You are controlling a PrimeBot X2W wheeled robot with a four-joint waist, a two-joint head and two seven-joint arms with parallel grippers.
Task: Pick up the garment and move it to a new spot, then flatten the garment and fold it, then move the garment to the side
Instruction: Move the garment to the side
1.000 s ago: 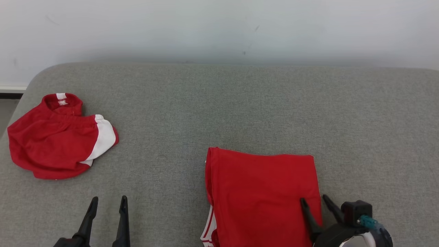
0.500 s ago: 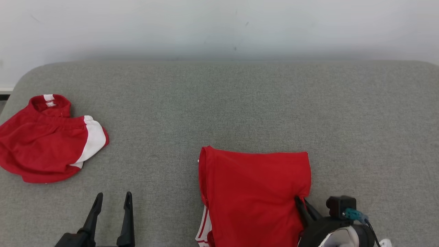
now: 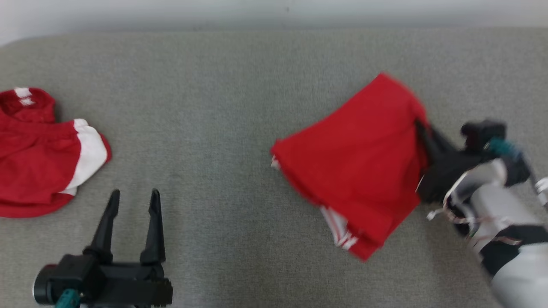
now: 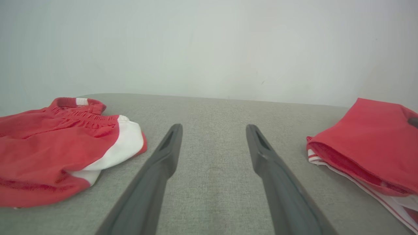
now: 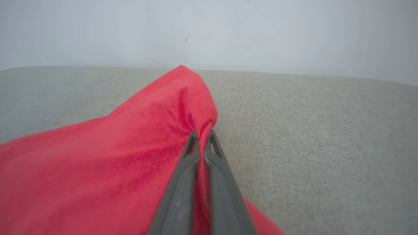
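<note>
In the head view the folded red garment [image 3: 355, 162] is seen right of centre on the grey worktop [image 3: 214, 107]. Its long axis is slanted from upper right to lower left, and the right gripper [image 3: 420, 128] is clamped on its right-hand edge, so the cloth lies to the left of those fingers (blur hides whether the low corner touches the worktop). The left gripper [image 3: 134, 196] is seen at the lower left, fingers wide and empty, well apart from the garment and nearer a second red-and-white garment [image 3: 43, 158]. In the left wrist view bare worktop is framed by the spread fingers, with the folded garment off to their right. In the right wrist view a pinch of red cloth is gripped between the closed fingers. The move to the side is judged to fall to the right arm.
</note>
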